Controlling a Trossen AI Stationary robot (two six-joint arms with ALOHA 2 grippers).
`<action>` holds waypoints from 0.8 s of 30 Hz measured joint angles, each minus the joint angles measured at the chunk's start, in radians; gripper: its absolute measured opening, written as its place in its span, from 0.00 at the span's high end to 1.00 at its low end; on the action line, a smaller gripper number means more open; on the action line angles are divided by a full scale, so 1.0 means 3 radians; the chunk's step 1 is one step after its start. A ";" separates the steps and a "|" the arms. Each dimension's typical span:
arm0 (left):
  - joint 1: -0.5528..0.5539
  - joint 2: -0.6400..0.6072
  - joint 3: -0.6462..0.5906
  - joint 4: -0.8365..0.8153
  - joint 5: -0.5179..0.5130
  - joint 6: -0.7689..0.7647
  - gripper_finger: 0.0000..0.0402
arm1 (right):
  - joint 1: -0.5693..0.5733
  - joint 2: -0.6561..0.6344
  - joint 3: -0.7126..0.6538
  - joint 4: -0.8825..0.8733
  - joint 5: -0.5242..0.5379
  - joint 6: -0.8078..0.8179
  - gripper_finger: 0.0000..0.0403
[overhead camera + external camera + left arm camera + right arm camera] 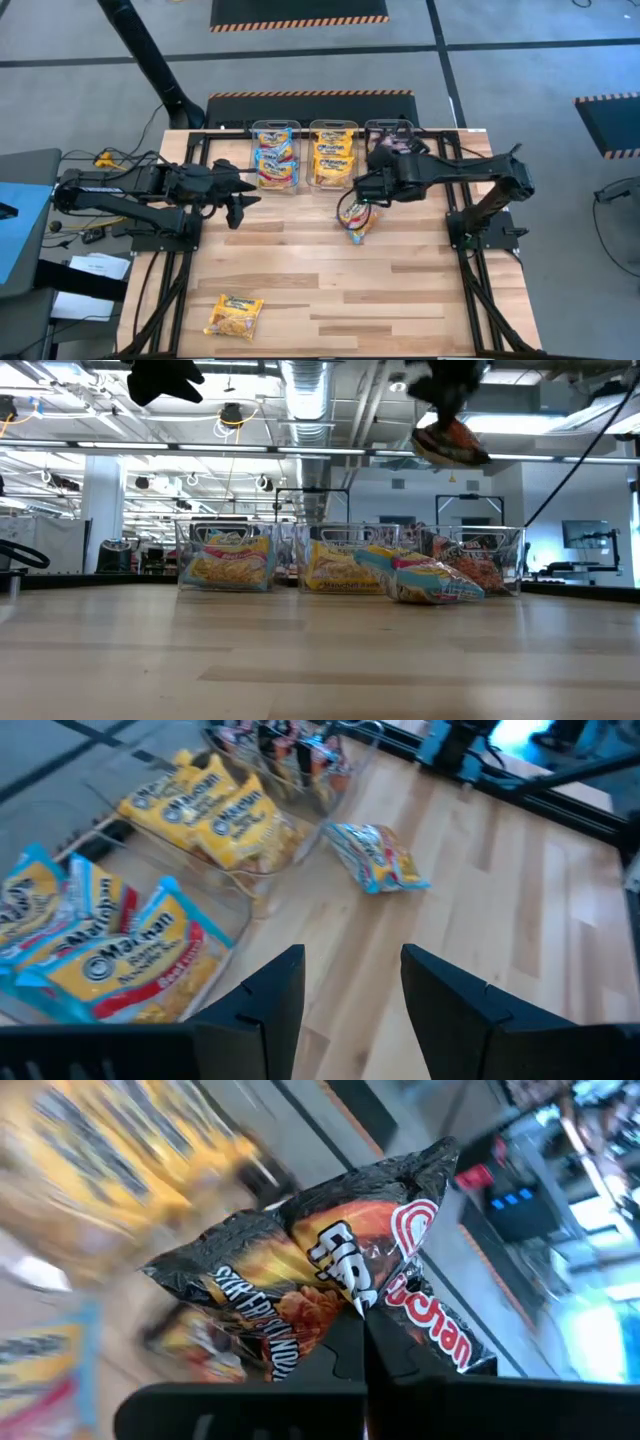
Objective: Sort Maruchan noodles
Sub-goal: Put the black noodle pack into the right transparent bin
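My right gripper (365, 1342) is shut on a dark maroon-black noodle packet (320, 1270), held high above the table (452, 440) in front of the bins. A blue-pink packet (377, 856) lies flat on the wood below it (430, 582). A yellow packet (235, 315) lies flat near the table's front left. My left gripper (350, 990) hovers open over the table's left part (240, 208), with nothing between its fingers. My right gripper pinches the dark packet between its two shut fingers at one long edge (352, 1302), about midway along it. The packet is lifted clear of the table and stands out beyond the fingertips, tilted.
Three clear bins stand in a row at the table's far edge: the left one (276, 158) with blue-pink packets, the middle one (333, 155) with yellow packets, the right one (392, 138) with dark packets. Bare wood fills the middle and near right.
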 joint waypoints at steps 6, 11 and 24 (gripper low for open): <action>0.0004 -0.0001 0.0000 -0.0001 -0.0228 0.0000 0.62 | -0.0240 -0.0016 -0.0610 0.0074 -0.0002 0.0104 0.99; 0.0006 0.0000 0.0000 -0.0002 -0.0331 0.0000 0.62 | -0.0359 -0.0014 -0.0960 0.0435 -0.0003 0.0025 0.99; 0.0138 0.0000 0.0000 -0.0003 -0.0337 0.0058 0.62 | -0.0507 -0.0017 -0.1341 0.1265 0.0008 -0.0779 0.99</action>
